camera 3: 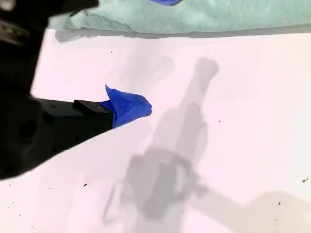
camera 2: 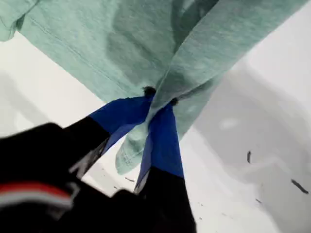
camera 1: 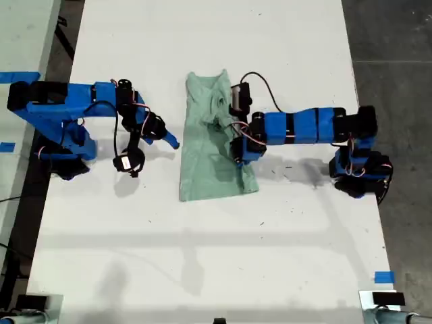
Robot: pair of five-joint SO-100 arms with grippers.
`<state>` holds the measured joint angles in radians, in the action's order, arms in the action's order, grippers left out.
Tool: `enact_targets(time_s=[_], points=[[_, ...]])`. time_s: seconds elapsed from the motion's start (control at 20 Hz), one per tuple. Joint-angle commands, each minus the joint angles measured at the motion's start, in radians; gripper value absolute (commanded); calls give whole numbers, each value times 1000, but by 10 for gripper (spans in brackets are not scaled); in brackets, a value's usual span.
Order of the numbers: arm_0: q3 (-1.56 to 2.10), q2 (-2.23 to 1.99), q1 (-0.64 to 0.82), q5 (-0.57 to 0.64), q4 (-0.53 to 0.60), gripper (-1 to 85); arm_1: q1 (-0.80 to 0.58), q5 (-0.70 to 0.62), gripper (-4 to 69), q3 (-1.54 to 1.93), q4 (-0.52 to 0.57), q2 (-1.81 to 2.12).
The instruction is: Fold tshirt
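White table (camera 1: 202,256), with the tshirt (camera 1: 202,169) lying rumpled near the middle of the exterior view. My first gripper (camera 2: 160,99) has its blue tips pressed together on a bunched fold of the cloth, lifting it a bit. My second gripper (camera 3: 129,107) sits over bare table beside the shirt, holding nothing; can't tell how wide it's spread.

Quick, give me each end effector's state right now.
My first gripper: closed, pinching a fold of the pale mint-green soft cloth tshirt.
My second gripper: holding nothing, beside the tshirt; open or closed cannot be told.
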<state>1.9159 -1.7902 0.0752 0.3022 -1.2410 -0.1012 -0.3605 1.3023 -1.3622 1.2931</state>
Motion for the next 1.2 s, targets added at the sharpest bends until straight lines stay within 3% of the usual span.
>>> enact_targets(time_s=[0.0,0.05,0.1,0.15,0.2,0.3,0.55,0.8,1.15], points=[[-5,-54,-11,-12,12,274,18,23,-24,-58,150,-63],[-8,-54,-11,-12,12,273,18,20,-19,-44,206,-100],[-8,-54,-11,-12,12,273,23,15,43,-32,258,-135],[-8,-54,-9,-12,11,273,26,18,173,-44,279,-176],[-8,-54,-9,-12,9,273,31,20,242,-60,281,-209],[-9,-54,-9,-12,5,273,35,34,326,-58,273,-210],[-18,-54,-15,-21,-6,272,54,12,323,-141,17,-11],[-78,-18,-35,-28,-25,270,67,29,324,-129,-173,272],[-236,75,-94,-67,-80,273,-8,29,315,222,-189,611]])
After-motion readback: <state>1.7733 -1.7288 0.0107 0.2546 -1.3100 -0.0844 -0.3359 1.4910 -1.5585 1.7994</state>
